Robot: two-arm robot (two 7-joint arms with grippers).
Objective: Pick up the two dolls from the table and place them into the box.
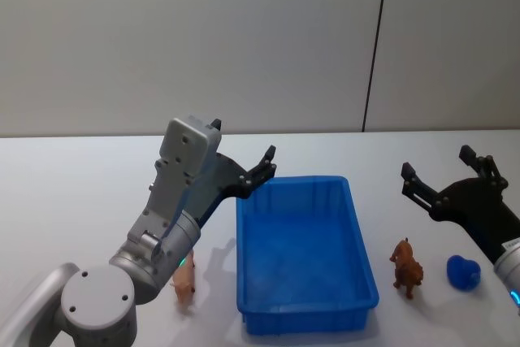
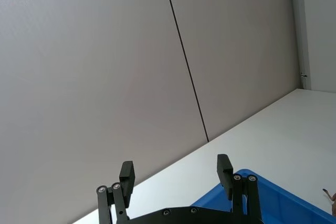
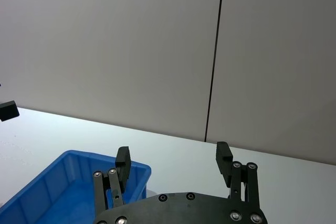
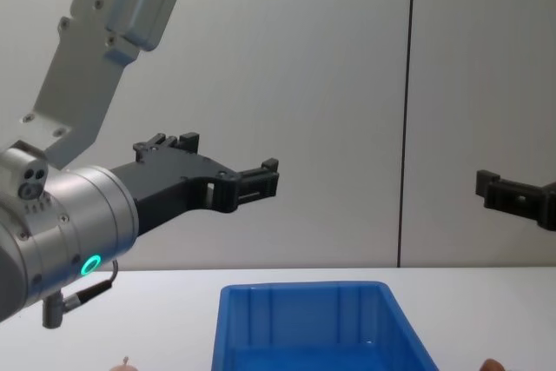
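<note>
A pale pink doll [image 1: 184, 282] stands on the white table [image 1: 73, 193] just left of the blue box [image 1: 357, 237], partly hidden behind my left arm. A second doll [image 1: 406, 267], a brown animal figure, stands to the right of the box. The box [image 4: 304, 323] looks empty. My left gripper [image 1: 242, 142] hangs open in the air above the box's far left corner, holding nothing; the left wrist view shows its fingers spread [image 2: 176, 167]. My right gripper [image 1: 437, 164] is raised beyond the brown doll and also open [image 3: 173, 154].
A small blue object [image 1: 463, 272] lies on the table right of the brown doll, under my right arm. A grey wall with a dark vertical seam [image 1: 374, 46] stands behind the table. Bare tabletop stretches left of the box and beyond it.
</note>
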